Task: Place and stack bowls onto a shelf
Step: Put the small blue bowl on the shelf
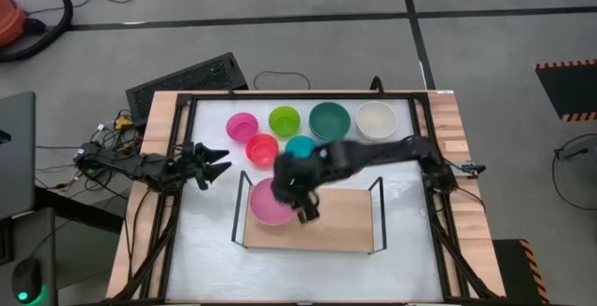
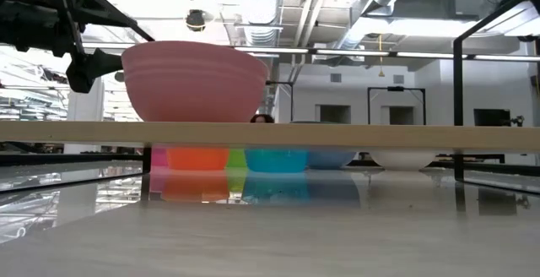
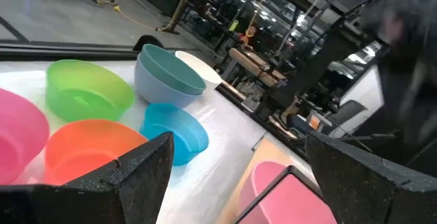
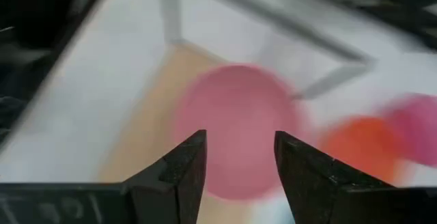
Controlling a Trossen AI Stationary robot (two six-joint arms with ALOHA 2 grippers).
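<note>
A large pink bowl sits by its base on the left end of the light-wood shelf; the low view shows it upright on the board. My right gripper moves fast, part open, well above the bowl, and its wrist view looks down on the bowl past the spread fingers. My left gripper waits open over the table's left side. Behind the shelf stand a small pink bowl, a green one, a large teal one, a white one, an orange-red one and a small blue one.
Thin black wire frames rise at the shelf's short ends. The shelf's right half is bare wood. The black table frame runs along the table's sides. My right arm reaches across from the right, over the small blue bowl.
</note>
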